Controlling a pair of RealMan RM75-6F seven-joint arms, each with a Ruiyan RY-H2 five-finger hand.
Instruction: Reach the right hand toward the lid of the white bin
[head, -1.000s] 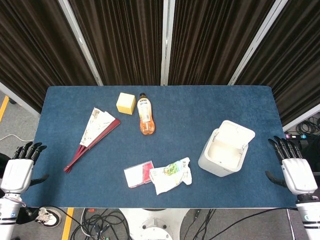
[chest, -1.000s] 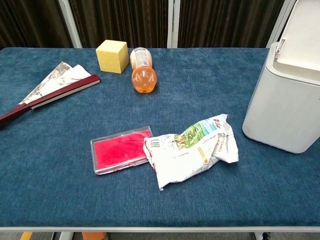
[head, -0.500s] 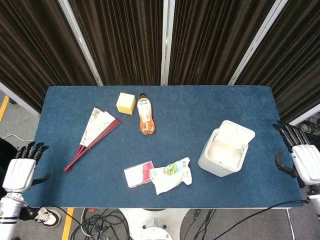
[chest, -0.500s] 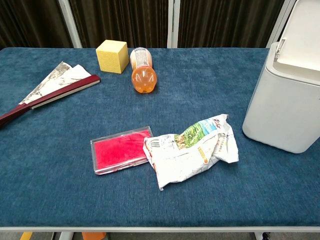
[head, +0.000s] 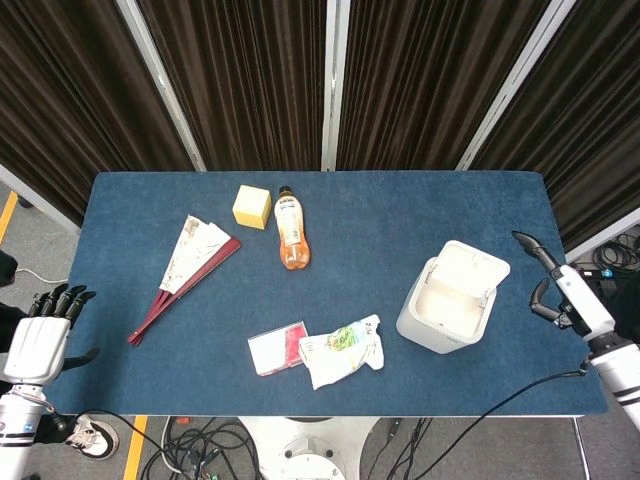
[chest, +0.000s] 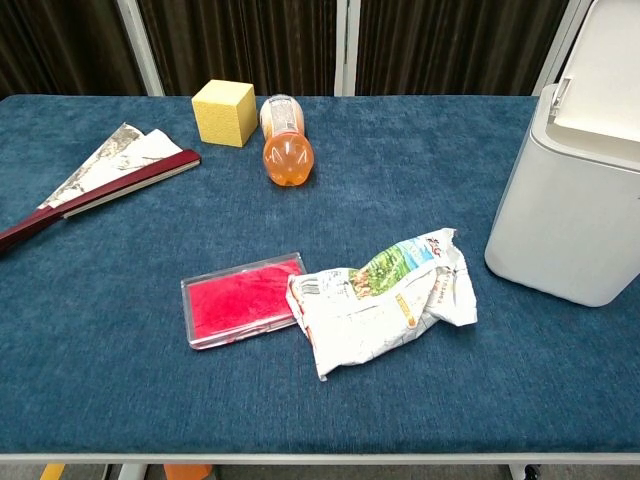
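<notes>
Nearest the robot, at about 6 o'clock on the blue table (head: 400, 215), a crumpled snack wrapper (head: 343, 349) lies touching a clear case with a red insert (head: 276, 348). At 4 o'clock stands the white bin (head: 450, 299), its lid (head: 472, 266) tipped up. The right hand (head: 565, 292) hovers at 3 o'clock over the table's edge, fingers apart, empty. The left hand (head: 38, 338) sits off the table at 8 o'clock, fingers spread, empty. Farther off lie a folded fan (head: 184, 274), an orange drink bottle (head: 291, 229) and a yellow cube (head: 252, 207).
</notes>
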